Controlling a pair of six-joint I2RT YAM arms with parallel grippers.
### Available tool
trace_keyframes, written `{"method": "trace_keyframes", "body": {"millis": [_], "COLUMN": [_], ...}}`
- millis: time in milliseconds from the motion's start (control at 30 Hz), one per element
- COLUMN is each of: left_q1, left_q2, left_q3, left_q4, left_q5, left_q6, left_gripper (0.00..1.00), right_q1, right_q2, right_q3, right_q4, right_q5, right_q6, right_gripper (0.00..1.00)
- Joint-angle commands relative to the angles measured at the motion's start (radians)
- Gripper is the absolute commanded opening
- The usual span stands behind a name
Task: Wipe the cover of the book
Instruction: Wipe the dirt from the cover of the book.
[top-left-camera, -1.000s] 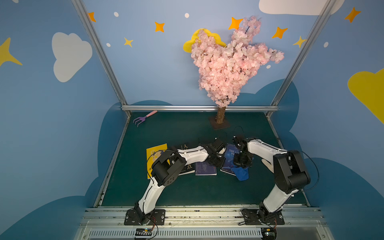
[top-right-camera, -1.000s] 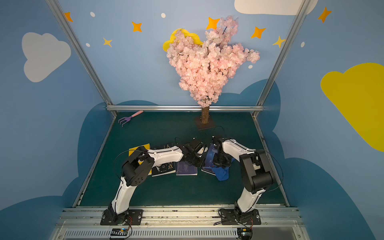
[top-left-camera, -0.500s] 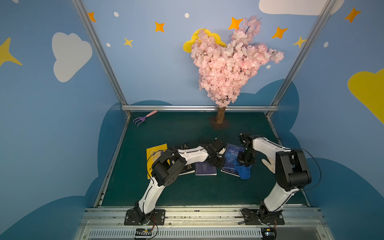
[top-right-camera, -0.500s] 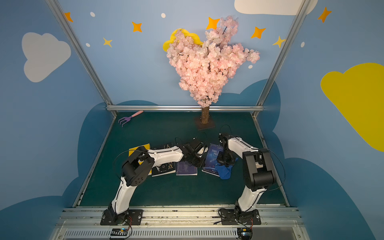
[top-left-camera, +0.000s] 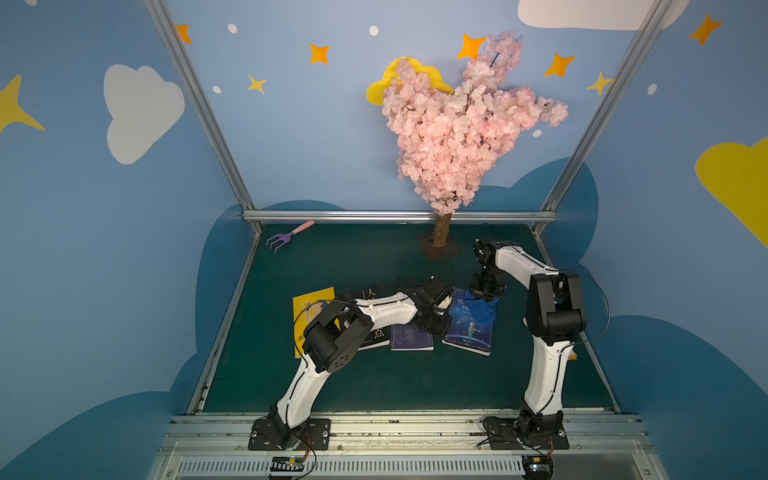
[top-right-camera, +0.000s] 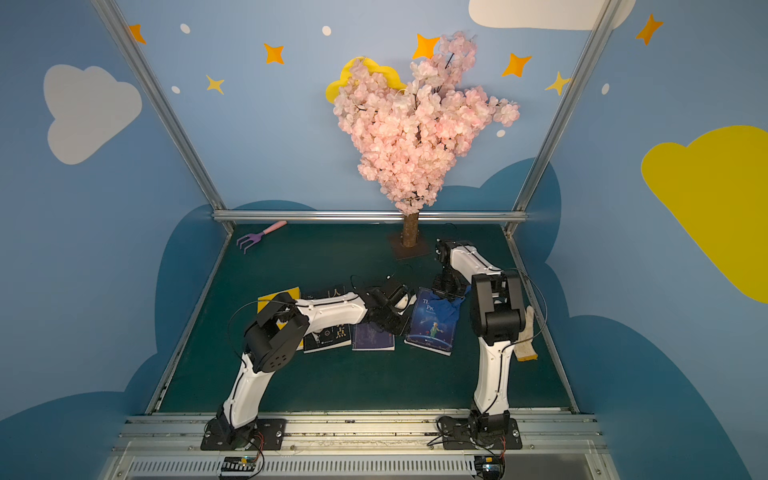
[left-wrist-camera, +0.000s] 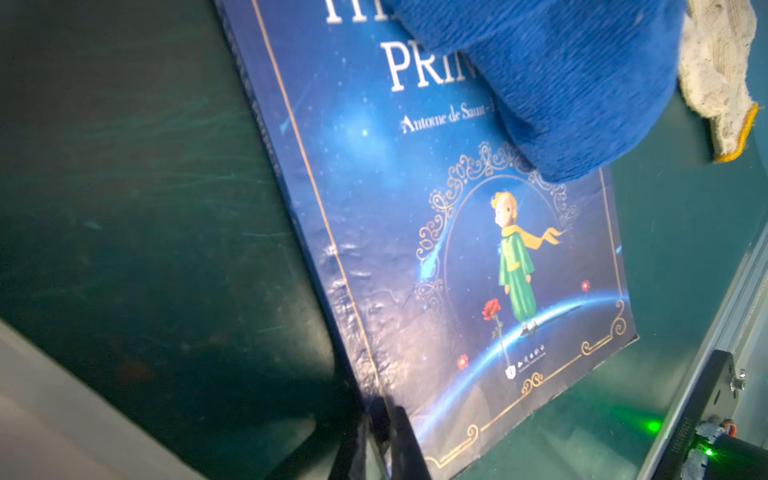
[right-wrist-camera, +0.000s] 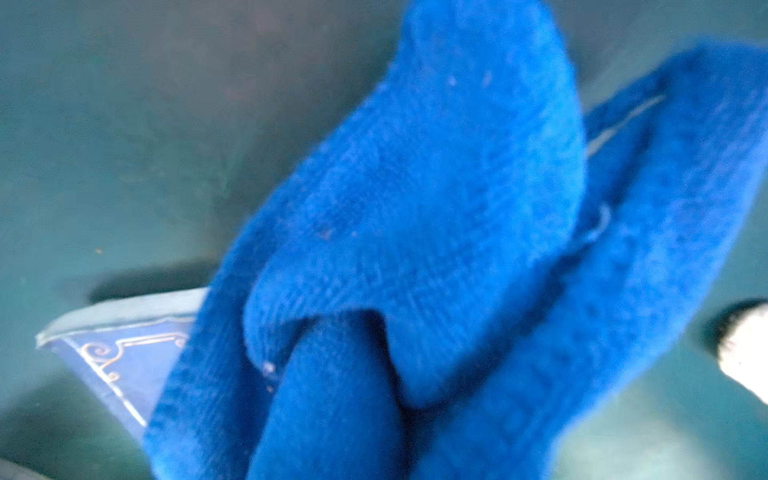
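In both top views, bare green mat (top-left-camera: 374, 382) stretched across the lower middle of the frame between the two arm bases, and again across the upper middle, between the rake (top-left-camera: 289, 237) and the tree trunk (top-left-camera: 441, 230). The centre was crowded: a row of books (top-left-camera: 409, 338) under the left arm (top-left-camera: 386, 309), then the blue book (top-left-camera: 469, 332) with the cloth (top-left-camera: 482, 305) on it. At right, a glove (top-right-camera: 525, 336) lay just beside the right arm (top-right-camera: 494, 316).
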Motion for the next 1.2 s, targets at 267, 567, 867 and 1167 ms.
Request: {"method": "trace_keyframes", "body": {"millis": [267, 567, 867, 1167], "left_q1": [-0.024, -0.024, -0.026, -0.027], "left_q2": [0.059, 0.048, 0.048, 0.068], "left_q3": [-0.022, -0.030, -0.028, -0.019], "left_q4": [-0.100, -0.099, -0.097, -0.103], "left_q5": [0.036, 0.018, 0.024, 0.031], "left_q6": [0.003, 0.008, 0.007, 0.006], "left_gripper": [0.13, 0.13, 0.13, 0.13], "right_q1": [0.183, 0.014, 0.136, 0.101], "right_q2": [-0.236, 0.059, -0.128, -0.169], "right_q3": [-0.420, 0.021, -0.303, -0.361], "right_q4": [0.097, -0.013, 0.105, 0.159], "right_q5": [-0.034, -0.117, -0.165, -0.175], "right_q6": [0.072, 0.024, 0.066, 0.050], "right_gripper": [0.00, 0.00, 0.00, 0.00]}}
